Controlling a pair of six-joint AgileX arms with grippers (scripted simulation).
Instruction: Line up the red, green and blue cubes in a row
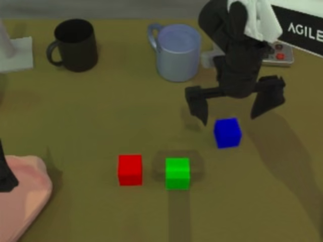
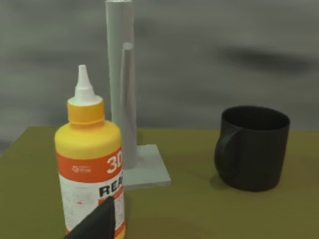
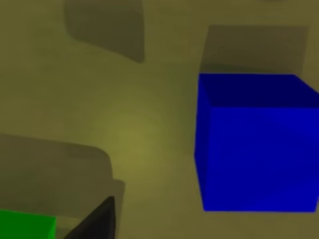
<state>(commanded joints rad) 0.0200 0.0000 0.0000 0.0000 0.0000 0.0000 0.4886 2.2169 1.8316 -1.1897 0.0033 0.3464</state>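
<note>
Three matte cubes of equal size on the olive tabletop [image 1: 101, 116]: red cube [image 1: 130, 170] and green cube [image 1: 177, 173] side by side with a gap between, near the front middle; blue cube [image 1: 227, 132] to their right and farther back, out of their line. My right gripper [image 1: 234, 103] hangs above the tabletop just behind the blue cube, fingers spread wide, holding nothing. My left gripper [image 1: 6, 176] sits at the left edge, its fingers' state not discernible.
</note>
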